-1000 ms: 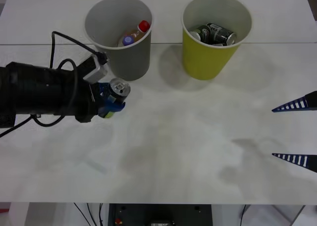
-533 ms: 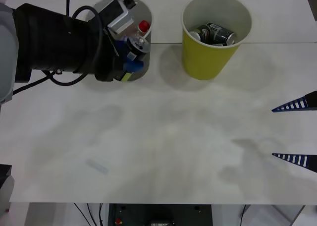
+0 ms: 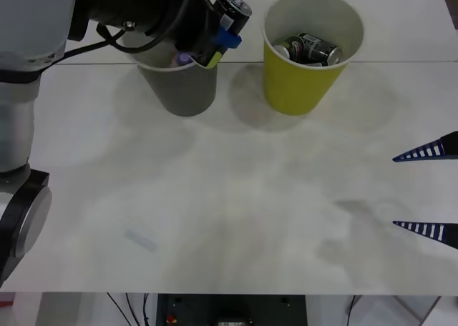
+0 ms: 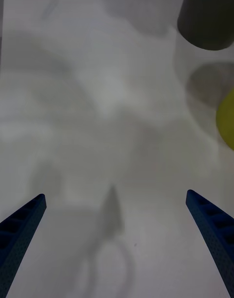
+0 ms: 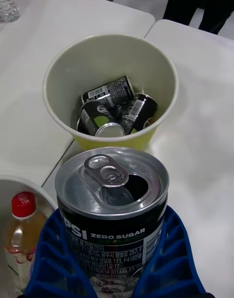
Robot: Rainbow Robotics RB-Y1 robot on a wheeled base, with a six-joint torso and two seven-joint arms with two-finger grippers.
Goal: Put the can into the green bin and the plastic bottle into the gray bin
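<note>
The can (image 3: 232, 6) is gripped by the left tool (image 3: 218, 36), held tilted with its opened silver top (image 5: 112, 181) showing and the blue ribbed fingers (image 5: 168, 259) closed around its black body. In the front view it is carried in the air above the rim of the gray bin (image 3: 179, 90), on the side nearest the green bin (image 3: 304, 54), so the drop point has not yet been reached. From the left wrist view the green bin's mouth (image 5: 109, 83) lies ahead of the can, with three dark cans (image 5: 114, 110) already lying in its bottom.

To do this step well, the can is best carried farther toward the green bin until it sits over the middle of the whitish opening, not just over the near rim. The height should be kept well clear of the rim during the crossing, since a knock could tip the light bin. Release is best made only once the can is centred, and from low over the mouth, so that it does not bounce off the cans inside. Because the top is open, the can is best not tilted further in case of leftover drink.

A bottle with a red cap (image 5: 22, 205) lies in the gray bin. The right tool (image 3: 429, 190) is parked over the counter (image 3: 250, 197) at the right, its fingers (image 4: 22, 225) spread wide and holding nothing.
</note>
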